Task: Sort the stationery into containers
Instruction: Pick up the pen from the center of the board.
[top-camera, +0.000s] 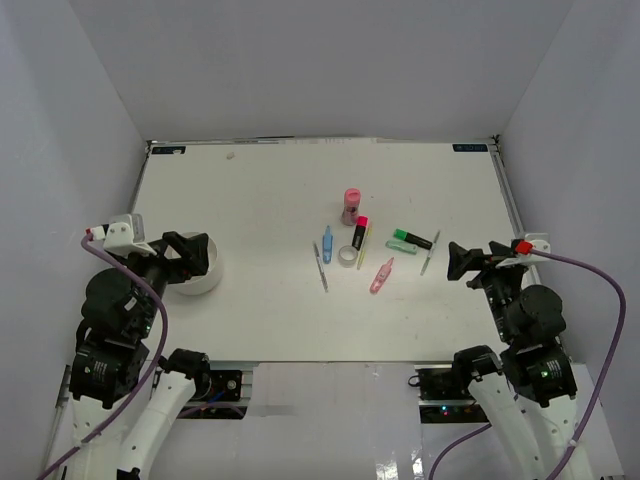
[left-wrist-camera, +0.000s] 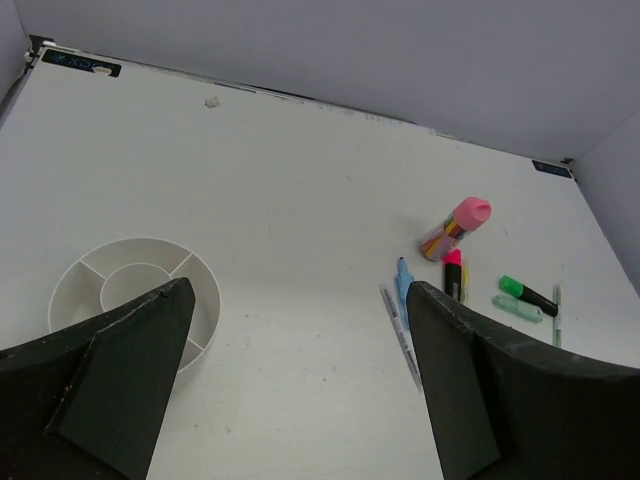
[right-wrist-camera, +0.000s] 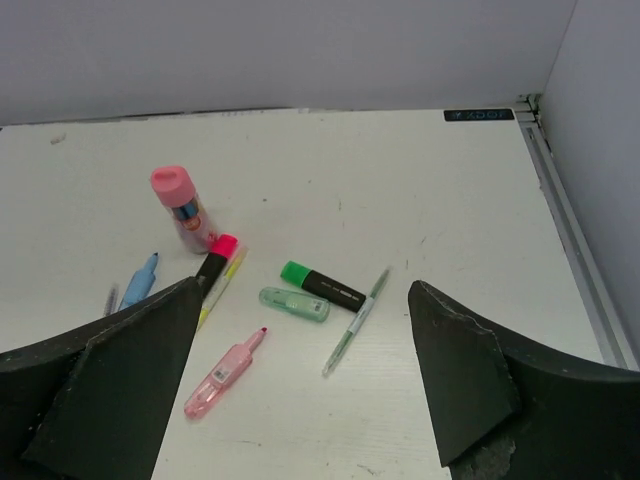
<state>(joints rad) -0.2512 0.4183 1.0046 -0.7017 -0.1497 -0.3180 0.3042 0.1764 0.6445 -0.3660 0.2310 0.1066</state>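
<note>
On table (top-camera: 250, 190), right of centre: stationery (top-camera: 358, 238) clustered; bowl (left-wrist-camera: 130, 285) near left | left claw (left-wrist-camera: 300, 290), right claw (right-wrist-camera: 305, 290): both wide, empty | pens (right-wrist-camera: 355, 320) likely light, stiff, slippery; pinch mid-barrel, across the width

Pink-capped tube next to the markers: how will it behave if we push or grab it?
The pink-capped tube stands upright, taller than wide, so a side push probably tips it. Its round body would then likely roll. The clear wall looks like smooth rigid plastic, possibly slippery in a grip.
</note>
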